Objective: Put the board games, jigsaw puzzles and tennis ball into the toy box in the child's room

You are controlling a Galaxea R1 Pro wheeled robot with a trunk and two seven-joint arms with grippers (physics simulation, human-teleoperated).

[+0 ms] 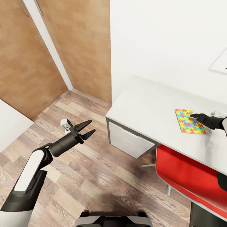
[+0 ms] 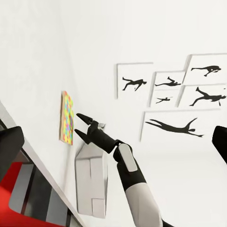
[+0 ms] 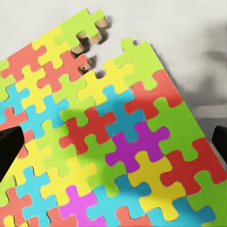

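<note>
On the table, 3 o'clock: jigsaw puzzle was lain flat.
Right gripper: spread open, empty, poised over the puzzle.
Left gripper: held open, empty.
Advice: an edge grasp was judged best.

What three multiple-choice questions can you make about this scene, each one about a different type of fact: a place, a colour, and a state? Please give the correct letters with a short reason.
1. Where does the jigsaw puzzle lie?
A. on the wood floor
B. on the light grey desk top
C. on the red chair seat

2. What colour is the chair under the desk?
A. red
B. blue
C. white

3. How are the fingers of the left pincer?
A. closed on a ball
B. closed on a box
C. spread apart, holding nothing

Answers: 1 B, the head view shows the puzzle flat on the desk top, by the right pincer. 2 A, the seat is plainly red. 3 C, the two fingers are apart above the floor with nothing between them.
</note>
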